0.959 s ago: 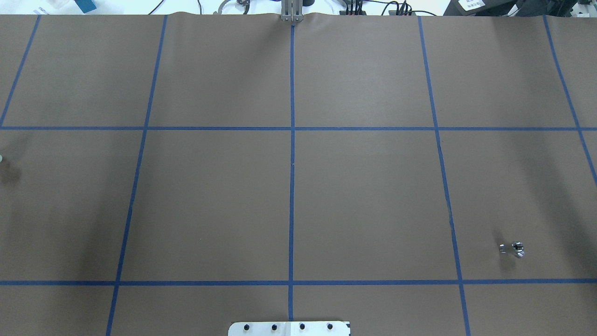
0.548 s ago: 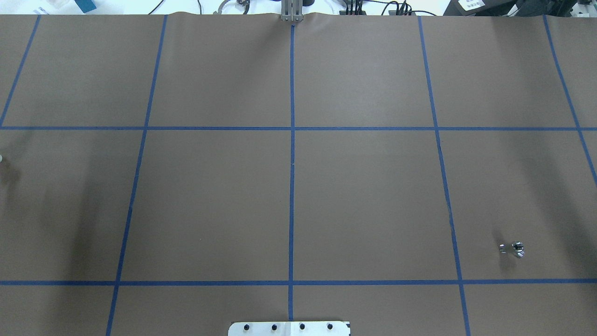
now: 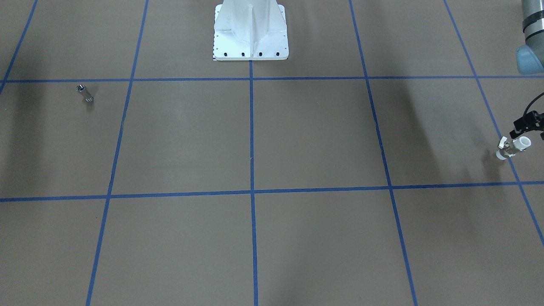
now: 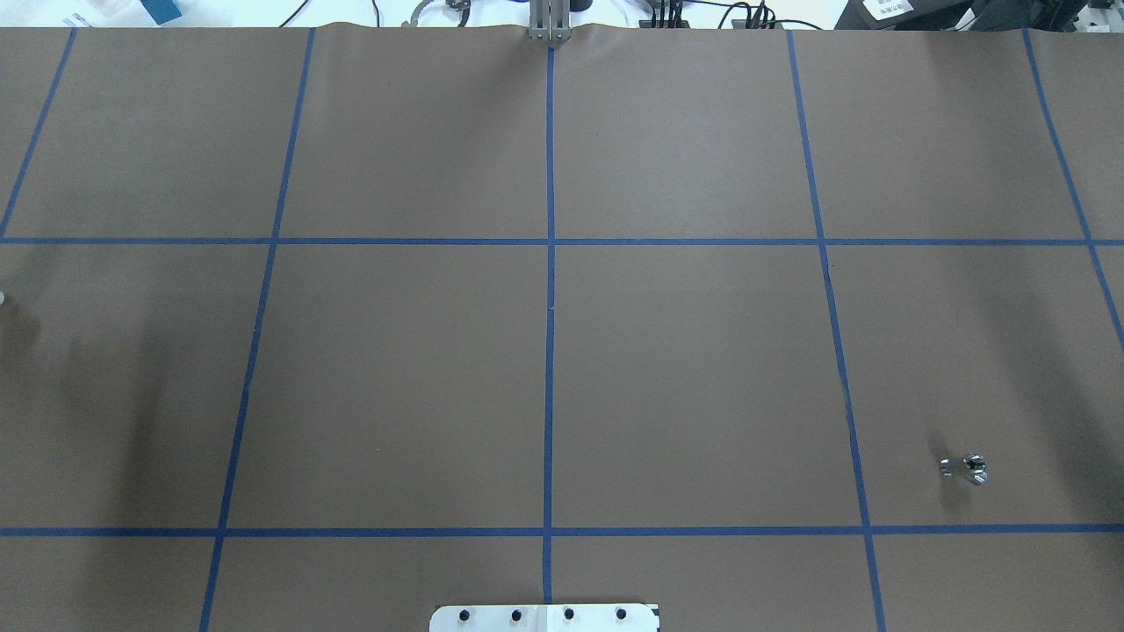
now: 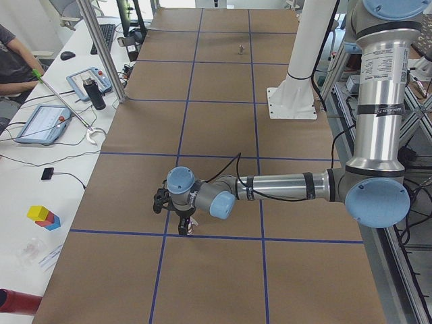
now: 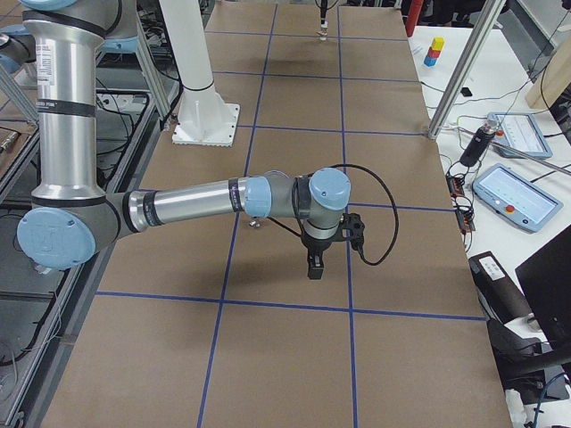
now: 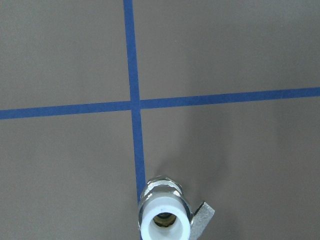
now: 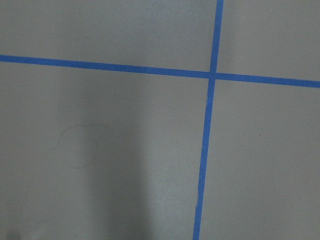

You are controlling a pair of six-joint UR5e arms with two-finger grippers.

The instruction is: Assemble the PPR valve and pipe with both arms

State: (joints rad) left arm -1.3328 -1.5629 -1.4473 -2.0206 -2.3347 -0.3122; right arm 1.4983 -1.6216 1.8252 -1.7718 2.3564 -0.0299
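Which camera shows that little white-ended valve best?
The left wrist view: the valve sits close up, white end, metal band and lever clear. The front-facing view shows it small at the edge; others barely show it.

A brown paper-covered table (image 4: 685, 351) is marked into large squares by strips of blue tape (image 4: 550, 351); along one long side runs a white bench (image 5: 27, 196); on it lie a grey-blue touchscreen pendant (image 5: 42, 123) and a second one farther off, with an upright black cylindrical bottle (image 5: 98, 94) just beside that one; nearer sits a small stack of yellow, red and blue blocks (image 5: 43, 217); a silver metal post (image 5: 101, 50) rises at the bench's edge; a seated person in a dark shirt (image 5: 10, 57) shows partly
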